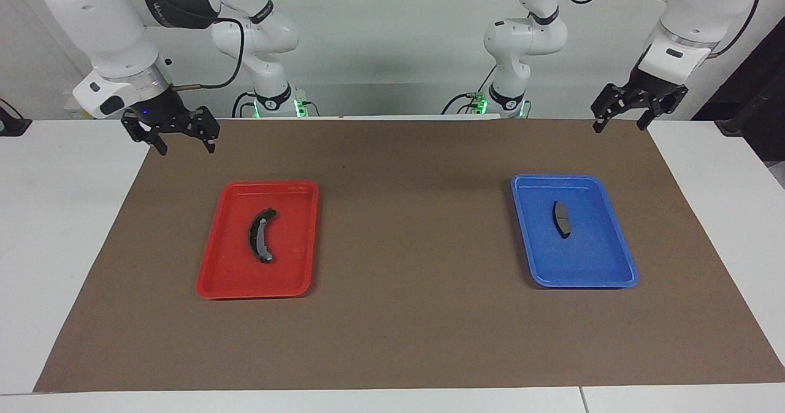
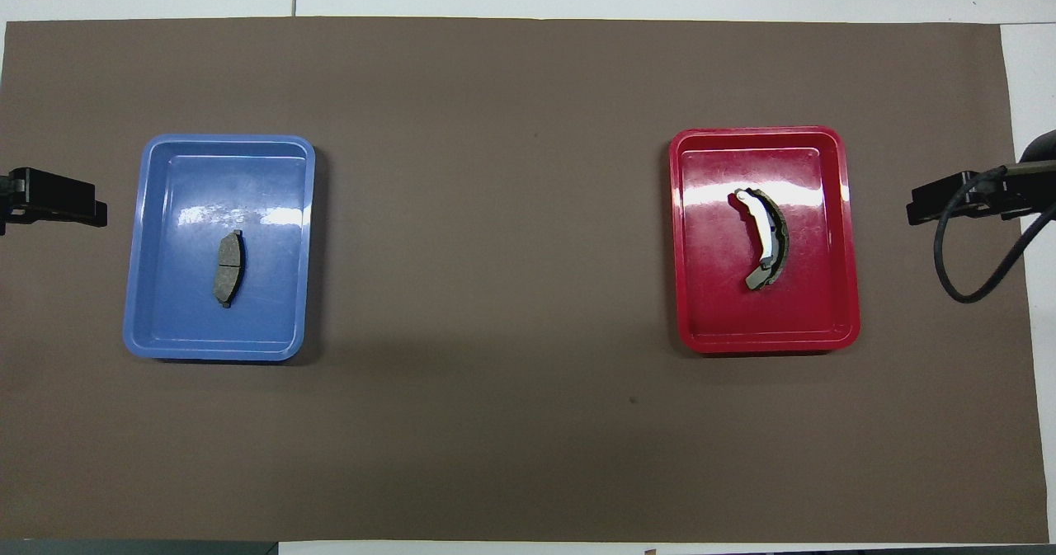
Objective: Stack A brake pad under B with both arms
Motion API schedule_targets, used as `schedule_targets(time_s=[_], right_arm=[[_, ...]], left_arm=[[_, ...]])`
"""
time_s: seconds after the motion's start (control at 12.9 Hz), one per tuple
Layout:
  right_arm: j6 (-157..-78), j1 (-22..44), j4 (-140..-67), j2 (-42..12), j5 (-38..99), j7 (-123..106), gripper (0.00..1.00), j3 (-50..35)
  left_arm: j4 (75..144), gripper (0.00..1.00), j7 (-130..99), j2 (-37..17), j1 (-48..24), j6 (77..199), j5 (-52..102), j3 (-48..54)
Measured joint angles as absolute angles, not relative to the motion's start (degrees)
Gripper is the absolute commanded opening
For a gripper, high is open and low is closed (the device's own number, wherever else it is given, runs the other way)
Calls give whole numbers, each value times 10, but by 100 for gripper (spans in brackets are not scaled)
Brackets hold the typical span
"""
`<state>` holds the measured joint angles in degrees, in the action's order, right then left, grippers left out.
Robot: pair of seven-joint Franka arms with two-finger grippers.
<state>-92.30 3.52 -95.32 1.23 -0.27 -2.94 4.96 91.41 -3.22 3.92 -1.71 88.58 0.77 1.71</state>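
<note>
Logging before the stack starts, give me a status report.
Left gripper and right gripper open, raised, waiting. Short pad in blue tray, crescent pad in red tray. Unstacked, unobstructed.

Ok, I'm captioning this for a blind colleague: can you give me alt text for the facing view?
Two trays sit apart on a brown mat: a red tray holding the long curved pad B, and a blue tray holding the short A brake pad. The right gripper and left gripper hang open above the mat's corners.

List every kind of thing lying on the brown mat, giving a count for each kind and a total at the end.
Brake pads: 2, the short A brake pad in the blue tray and the crescent B in the red tray
Trays: 2
Total: 4
</note>
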Motion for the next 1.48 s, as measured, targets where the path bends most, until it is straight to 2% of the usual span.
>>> schedule_targets(time_s=[0.86, 1.24, 1.48], right_arm=[[-923, 35, -954, 12, -3, -29, 99, 45], [-947, 37, -958, 9, -2, -29, 99, 43], [-979, 67, -963, -20, -2, -17, 99, 42]], left_arm=[[930, 100, -29, 38, -18, 895, 8, 21], [1061, 100, 12, 28, -18, 1033, 8, 12], [1152, 100, 26, 19, -17, 1141, 8, 3]])
